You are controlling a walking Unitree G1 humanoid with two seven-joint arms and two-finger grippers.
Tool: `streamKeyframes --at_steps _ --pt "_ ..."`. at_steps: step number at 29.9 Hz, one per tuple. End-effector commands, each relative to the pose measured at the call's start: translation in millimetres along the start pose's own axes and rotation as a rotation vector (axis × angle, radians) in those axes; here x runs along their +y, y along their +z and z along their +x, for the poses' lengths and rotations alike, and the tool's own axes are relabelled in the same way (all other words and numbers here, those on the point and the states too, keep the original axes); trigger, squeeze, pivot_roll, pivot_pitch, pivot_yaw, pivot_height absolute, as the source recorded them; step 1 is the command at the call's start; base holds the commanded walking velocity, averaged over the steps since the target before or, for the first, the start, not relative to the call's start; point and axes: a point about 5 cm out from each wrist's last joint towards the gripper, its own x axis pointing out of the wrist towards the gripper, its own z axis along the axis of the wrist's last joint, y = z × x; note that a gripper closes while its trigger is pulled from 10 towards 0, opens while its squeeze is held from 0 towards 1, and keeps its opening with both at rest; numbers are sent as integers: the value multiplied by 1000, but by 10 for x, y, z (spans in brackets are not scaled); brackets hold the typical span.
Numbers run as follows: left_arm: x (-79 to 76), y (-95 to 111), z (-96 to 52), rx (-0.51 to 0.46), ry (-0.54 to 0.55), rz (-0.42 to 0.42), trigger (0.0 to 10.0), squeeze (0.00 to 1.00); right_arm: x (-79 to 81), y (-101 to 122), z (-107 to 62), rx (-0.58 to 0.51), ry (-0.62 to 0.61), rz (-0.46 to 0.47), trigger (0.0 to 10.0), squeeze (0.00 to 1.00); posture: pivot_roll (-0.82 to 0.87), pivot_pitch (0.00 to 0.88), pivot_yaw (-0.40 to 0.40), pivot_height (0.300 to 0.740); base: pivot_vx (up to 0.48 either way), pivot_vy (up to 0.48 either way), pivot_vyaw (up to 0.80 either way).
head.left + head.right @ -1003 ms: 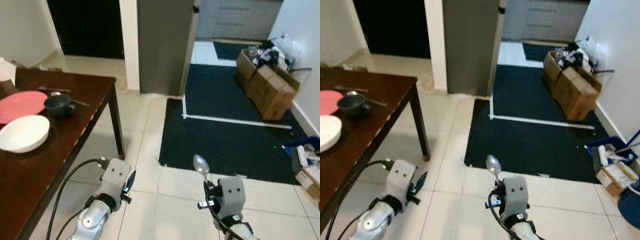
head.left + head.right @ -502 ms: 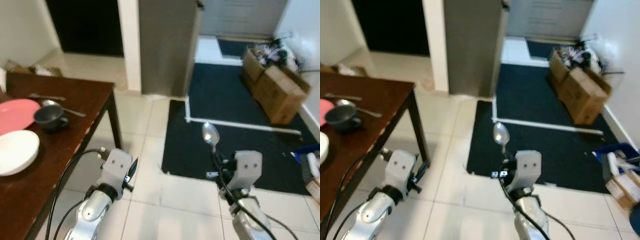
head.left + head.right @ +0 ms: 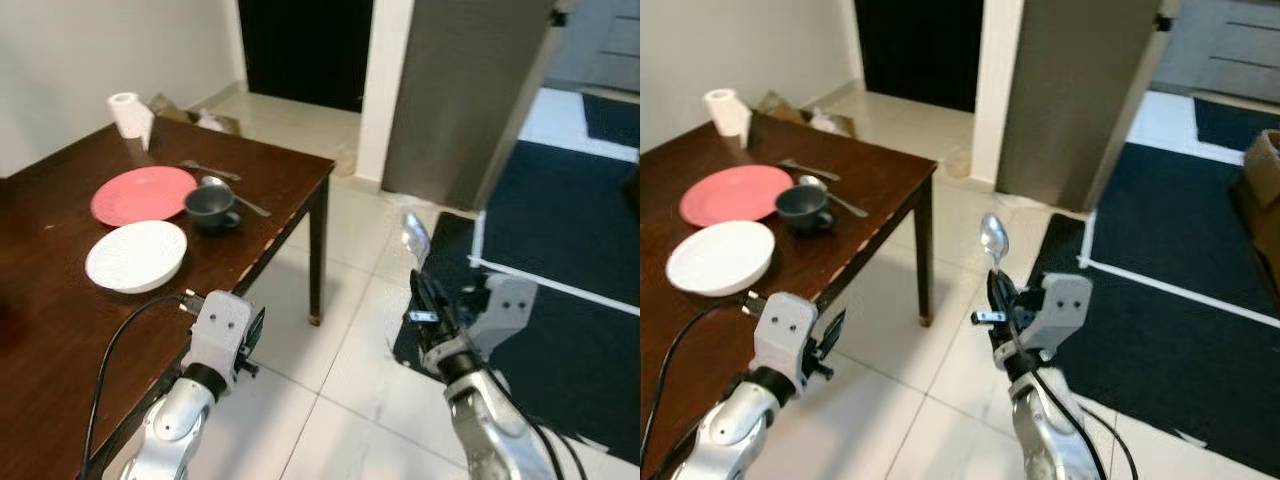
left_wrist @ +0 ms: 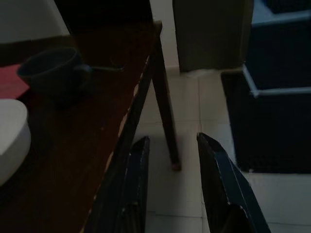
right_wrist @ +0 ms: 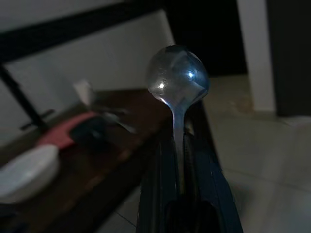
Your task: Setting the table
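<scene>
Spoon upright, clamped in right gripper over white tiles; left gripper parted beside table.

The dark wooden surface carries a dark cup, with a pink plate just beside it, a white bowl nearer the camera, cutlery behind it, and a paper roll at the far edge.

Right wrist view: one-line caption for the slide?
Right tool shut on a spoon, bowl end up, facing the wooden table set with dishes.
</scene>
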Motion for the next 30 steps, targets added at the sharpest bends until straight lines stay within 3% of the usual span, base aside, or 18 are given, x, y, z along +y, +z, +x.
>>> streamKeyframes --at_steps 1,4,8,12,21,30 --pt "33 68 -14 -11 17 -18 10000 0 136 111 8 -29 67 50 10000 0 31 97 63 740 0 0 800" --pt "54 194 10 -52 23 -22 10000 0 248 249 33 -72 118 90 10000 0 31 97 63 740 0 0 800" --pt "66 245 26 -68 26 -22 10000 0 282 300 48 -87 137 108 10000 0 32 99 64 740 0 0 800" --pt "92 379 74 -103 30 -25 10000 0 361 429 89 -124 194 201 10000 0 36 98 64 740 0 0 800" --pt "82 404 72 -88 32 -30 10000 0 354 394 16 -91 218 382 10000 0 36 99 67 740 0 0 800" --pt "70 399 86 -82 27 -32 10000 0 298 346 -16 -71 206 432 10000 0 35 97 70 740 0 0 800"
